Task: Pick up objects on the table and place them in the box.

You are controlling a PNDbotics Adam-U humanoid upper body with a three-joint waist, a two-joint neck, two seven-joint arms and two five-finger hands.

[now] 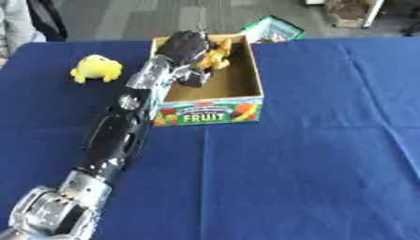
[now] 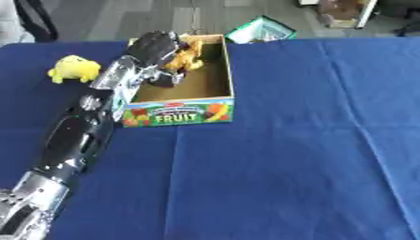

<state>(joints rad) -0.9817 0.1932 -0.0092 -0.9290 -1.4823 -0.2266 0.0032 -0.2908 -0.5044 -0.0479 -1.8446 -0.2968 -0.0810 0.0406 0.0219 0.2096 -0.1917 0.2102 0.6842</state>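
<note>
The left hand (image 1: 187, 46) hangs over the far left corner of the box (image 1: 246, 101), fingers curled round an orange-yellow toy (image 1: 218, 52) that sits within the box's walls; whether the toy touches the bottom cannot be told. The box's front panel reads "FRUIT" in white letters among printed fruit pictures. The brown inside holds only the toy and the hand. The black and silver arm runs straight from the lower left corner, up across the blue table (image 1: 311, 164), wrist bent over the box's left wall. A yellow plush toy (image 1: 97, 68) lies on the cloth left of the box. A green-edged open container stands beyond the table's far edge, behind and right of the box.
</note>
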